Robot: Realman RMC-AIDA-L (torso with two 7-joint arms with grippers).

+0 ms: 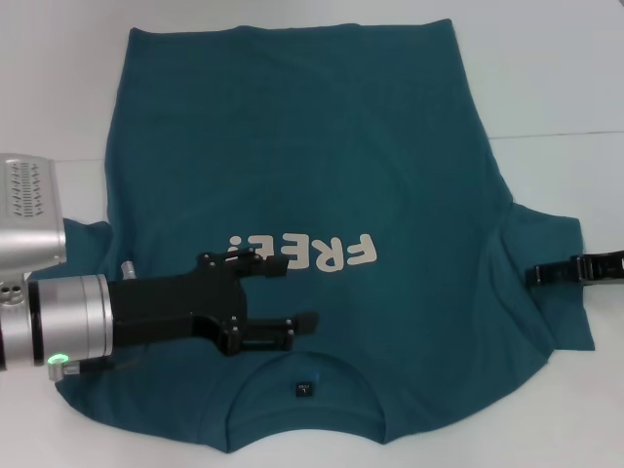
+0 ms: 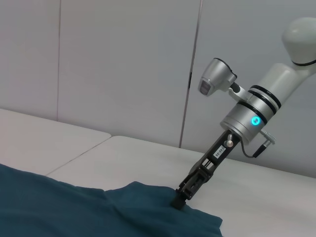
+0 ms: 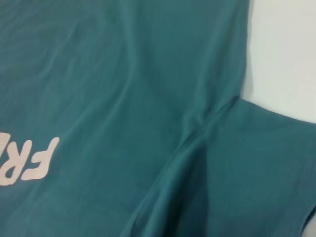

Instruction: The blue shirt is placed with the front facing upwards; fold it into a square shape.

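Two fingers of the left gripper [image 1: 283, 292] stand spread wide over the chest of the blue shirt [image 1: 322, 175], which lies face-up on the desk [image 1: 565, 88]. The right gripper [image 1: 534, 275] looks pinched onto the right sleeve, probably ready to fold it inward.

The blue shirt [image 1: 312, 195] is seen from above by the head view. Its right sleeve is shared by both wrist views.
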